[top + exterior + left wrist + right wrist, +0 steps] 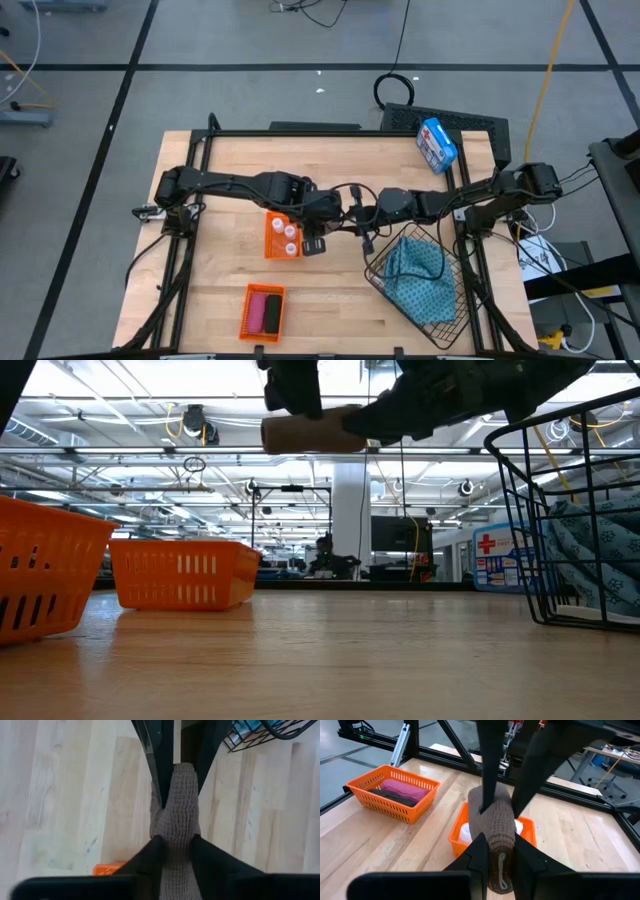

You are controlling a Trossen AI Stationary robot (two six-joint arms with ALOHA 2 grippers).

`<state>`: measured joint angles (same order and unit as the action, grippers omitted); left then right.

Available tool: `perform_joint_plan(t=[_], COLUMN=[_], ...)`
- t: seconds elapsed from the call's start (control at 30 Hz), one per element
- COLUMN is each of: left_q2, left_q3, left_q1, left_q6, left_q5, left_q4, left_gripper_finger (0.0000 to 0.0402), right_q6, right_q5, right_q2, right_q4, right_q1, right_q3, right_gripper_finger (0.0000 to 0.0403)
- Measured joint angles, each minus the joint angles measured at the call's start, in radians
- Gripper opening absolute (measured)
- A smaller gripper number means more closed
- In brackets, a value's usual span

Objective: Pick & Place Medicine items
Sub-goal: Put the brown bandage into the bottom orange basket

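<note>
A brown knitted cylinder [312, 432] hangs level in the air above the table's middle, held between both grippers. My left gripper [176, 852] is shut on its left end and my right gripper [499, 857] on its right end. Below them an orange basket [282, 235] holds white round vials [290, 232]. A second orange basket [264, 310] near the front edge holds a pink cylinder [402, 787] and a black cylinder [395, 796] lying side by side. My left gripper pinches the brown cylinder's two sides near its left end [175, 837] between its two fingers. The fingers come steeply from above and lie across it. The cylinder is clear of the table and level. My right gripper pinches the cylinder's right end [500, 845] between its two fingers. It comes nearly level from the table's right, with the fingers lying along the cylinder. The end face with its seam [501, 870] sits between them.
A black wire basket [440, 325] with a blue cloth [418, 280] stands at the front right, close to the right arm. A blue-and-white box with a red cross [436, 143] lies at the far right. Bare wood lies between the two orange baskets and the wire basket.
</note>
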<state>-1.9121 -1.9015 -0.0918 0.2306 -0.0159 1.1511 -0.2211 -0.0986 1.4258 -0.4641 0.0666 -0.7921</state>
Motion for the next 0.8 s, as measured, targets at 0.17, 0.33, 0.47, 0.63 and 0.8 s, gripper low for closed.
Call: perform_joint_plan(t=[0.17, 0.33, 0.47, 0.63, 0.8], left_q2=[0.0, 0.021, 0.067, 0.125, 0.155], left_q3=[0.0, 0.002, 0.002, 0.0, 0.001], left_q1=[0.0, -0.006, -0.032, -0.12, -0.251], left_q6=[-0.018, 0.051, 0.15, 0.351, 0.669], left_q5=[0.0, -0.043, -0.057, -0.098, -0.179], left_q4=[0.0, 0.021, 0.062, 0.152, 0.188], left_gripper_finger=[0.0024, 0.0024, 0.0024, 0.0024, 0.0024], right_q6=[0.0, 0.0, 0.001, 0.065, 0.097], right_q5=[0.0, 0.05, 0.136, 0.149, 0.149], right_q2=[0.0, -0.031, -0.12, -0.265, -0.383], right_q4=[0.001, 0.032, 0.127, 0.269, 0.366], right_q1=[0.0, 0.004, 0.013, 0.021, 0.021], right_q3=[0.0, -0.001, -0.004, -0.001, -0.001], right_gripper_finger=[0.0047, 0.0089, 0.0124, 0.0149, 0.0154])
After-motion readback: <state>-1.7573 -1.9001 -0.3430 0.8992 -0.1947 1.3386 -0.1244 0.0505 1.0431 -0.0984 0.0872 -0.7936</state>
